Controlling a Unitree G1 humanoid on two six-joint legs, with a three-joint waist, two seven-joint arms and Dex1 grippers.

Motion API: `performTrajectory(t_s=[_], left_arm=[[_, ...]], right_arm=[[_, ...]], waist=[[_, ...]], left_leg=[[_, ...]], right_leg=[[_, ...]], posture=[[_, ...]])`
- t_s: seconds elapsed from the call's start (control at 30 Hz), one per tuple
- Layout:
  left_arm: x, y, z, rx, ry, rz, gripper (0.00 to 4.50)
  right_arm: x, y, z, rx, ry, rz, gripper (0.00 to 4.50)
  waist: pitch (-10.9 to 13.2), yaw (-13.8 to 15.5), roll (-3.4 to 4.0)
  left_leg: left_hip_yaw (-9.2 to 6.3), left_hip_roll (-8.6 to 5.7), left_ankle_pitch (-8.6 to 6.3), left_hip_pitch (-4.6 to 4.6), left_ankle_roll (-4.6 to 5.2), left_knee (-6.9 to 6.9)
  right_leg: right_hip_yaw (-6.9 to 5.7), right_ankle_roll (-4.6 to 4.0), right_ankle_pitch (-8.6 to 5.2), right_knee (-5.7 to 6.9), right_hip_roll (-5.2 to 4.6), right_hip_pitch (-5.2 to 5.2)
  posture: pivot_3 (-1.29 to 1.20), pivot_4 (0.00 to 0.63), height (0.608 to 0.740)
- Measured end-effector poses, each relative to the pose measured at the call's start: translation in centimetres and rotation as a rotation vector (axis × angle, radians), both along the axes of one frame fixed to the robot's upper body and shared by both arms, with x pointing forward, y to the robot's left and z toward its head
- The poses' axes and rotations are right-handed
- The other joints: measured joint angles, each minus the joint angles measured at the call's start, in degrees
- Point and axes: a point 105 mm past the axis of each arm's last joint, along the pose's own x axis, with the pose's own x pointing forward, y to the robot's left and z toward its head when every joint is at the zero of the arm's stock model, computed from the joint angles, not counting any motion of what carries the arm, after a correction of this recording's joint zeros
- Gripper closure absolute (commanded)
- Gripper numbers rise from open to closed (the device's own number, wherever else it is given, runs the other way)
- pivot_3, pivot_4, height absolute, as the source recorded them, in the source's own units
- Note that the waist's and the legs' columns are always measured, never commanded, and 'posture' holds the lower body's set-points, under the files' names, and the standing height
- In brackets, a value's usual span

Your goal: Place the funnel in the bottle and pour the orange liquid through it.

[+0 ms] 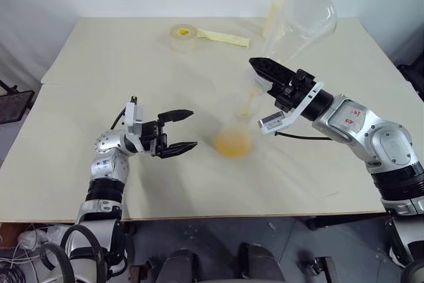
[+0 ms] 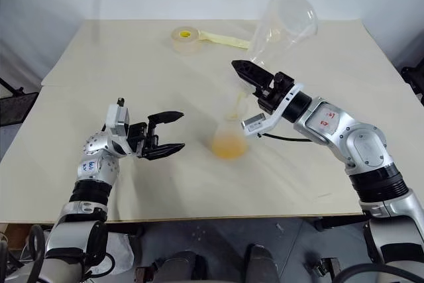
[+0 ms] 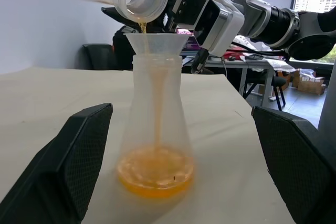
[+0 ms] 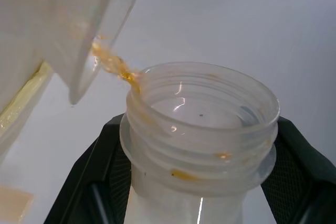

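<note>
The clear bottle [image 1: 237,122] stands upright mid-table with the clear funnel [image 3: 157,43] seated in its neck. Orange liquid [image 3: 155,169] pools in its base, and a thin stream runs down through the funnel. My right gripper [image 1: 262,71] is shut on the threaded neck of a large clear flask [image 1: 301,21]. The flask is tipped mouth-down over the funnel, with orange liquid dribbling from its lip [image 4: 118,66]. My left gripper [image 1: 192,128] is open just left of the bottle, level with its middle and not touching it.
A tape roll [image 1: 183,36] with a yellow strip trailing from it lies at the back of the table. A cream cylinder [image 1: 272,16] stands behind the tipped flask. The table's front edge [image 1: 218,217] runs close below both arms.
</note>
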Motion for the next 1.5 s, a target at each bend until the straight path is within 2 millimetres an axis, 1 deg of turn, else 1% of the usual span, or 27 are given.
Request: performTrajectory(t_s=[0.13,0.63,0.73,0.83,0.93,1.03,1.13,1.2,1.23,1.27,1.33,1.4,1.5], left_arm=[[0.1,-0.1,0.2,0.000,-0.009,-0.001,0.00],[0.1,-0.2,0.1,-0.006,-0.011,-0.003,0.00],[0.0,-0.2,0.1,-0.005,-0.012,-0.007,0.00],[0.1,-0.4,0.3,-0.004,-0.016,-0.011,0.00],[0.3,-0.7,0.8,0.005,-0.029,-0.022,0.00],[0.6,-0.8,1.0,0.004,-0.026,-0.025,0.00],[0.6,-0.9,0.7,0.021,-0.015,-0.028,0.00],[0.9,-0.9,0.5,0.049,-0.004,-0.014,0.00],[1.1,-0.8,0.6,0.052,-0.001,-0.008,0.00],[1.2,-0.6,0.7,0.054,0.001,-0.003,0.00],[1.2,-0.4,0.8,0.054,0.000,0.004,0.00],[1.3,-0.4,0.7,0.049,0.014,0.007,0.00],[1.7,-0.4,0.7,0.039,0.048,0.036,0.00]], right_arm=[[-0.1,0.1,0.2,-0.009,-0.013,0.014,1.70],[-0.3,0.2,0.4,-0.008,-0.007,0.024,1.70],[-0.5,0.3,0.3,0.014,0.024,0.031,1.70],[-0.4,0.4,-0.3,0.091,0.105,0.039,1.70],[-0.1,-0.1,0.0,0.302,0.234,0.032,1.70],[0.3,-1.5,0.6,0.474,0.312,0.005,1.70],[1.0,-4.0,2.1,0.794,0.410,-0.013,1.70],[1.6,-6.8,3.0,1.066,0.490,-0.023,1.70],[1.9,-7.9,3.1,1.157,0.518,-0.030,1.70],[2.1,-9.5,3.0,1.283,0.565,-0.035,1.70],[2.3,-11.4,2.3,1.453,0.646,-0.021,1.70],[2.3,-13.3,0.7,1.637,0.724,0.004,1.70],[2.2,-15.5,-1.8,1.809,0.783,-0.002,1.70]], waist=[[0.0,0.0,0.00],[0.0,0.0,0.00],[0.0,0.0,0.00],[0.0,0.0,-0.01],[0.0,0.1,-0.05],[0.0,0.1,-0.07],[0.0,0.0,-0.08],[0.0,0.1,-0.08],[0.0,0.2,-0.08],[0.0,0.2,-0.08],[0.0,0.1,-0.08],[0.0,0.1,-0.08],[0.0,0.1,-0.08]], left_leg=[[0.00,0.00,0.00,0.00,0.00,-0.01],[0.00,0.00,0.00,0.00,0.00,0.00],[0.00,0.00,0.00,0.00,0.00,0.00],[0.01,-0.01,0.00,0.00,0.01,0.00],[0.00,-0.01,0.01,-0.02,0.02,0.01],[-0.01,-0.02,0.01,-0.02,0.03,0.02],[-0.04,-0.01,0.01,-0.01,0.03,0.01],[-0.08,-0.03,0.02,-0.01,0.03,0.04],[-0.07,-0.03,0.02,-0.01,0.04,0.05],[-0.09,-0.04,0.02,-0.01,0.04,0.04],[-0.10,-0.04,0.02,0.01,0.04,0.00],[-0.14,-0.05,0.02,0.01,0.04,-0.03],[-0.12,-0.08,0.02,0.02,0.04,-0.04]], right_leg=[[0.00,0.00,0.00,0.00,0.00,0.00],[0.00,0.00,0.00,0.00,0.00,0.00],[-0.01,0.00,0.00,0.00,0.00,0.00],[-0.01,0.00,0.00,0.00,0.00,0.00],[-0.04,0.00,0.00,0.01,0.00,0.02],[-0.06,0.00,0.00,0.03,-0.01,0.03],[-0.08,0.00,0.00,0.03,0.00,0.02],[-0.09,0.00,0.00,0.10,0.00,0.03],[-0.09,0.00,0.00,0.14,0.00,0.03],[-0.08,0.00,0.00,0.15,-0.02,0.03],[-0.08,0.00,0.00,0.14,-0.02,0.02],[-0.10,0.00,0.00,0.18,-0.02,0.02],[-0.07,0.00,0.00,0.16,-0.03,0.01]], posture=[[0.00,0.150,0.740],[0.00,0.150,0.740],[0.00,0.150,0.740],[0.00,0.150,0.740],[0.00,0.150,0.740],[0.00,0.150,0.740],[0.00,0.150,0.740],[0.00,0.150,0.740],[0.00,0.150,0.740],[0.00,0.150,0.740],[0.00,0.150,0.740],[0.00,0.150,0.740],[0.00,0.150,0.740]])
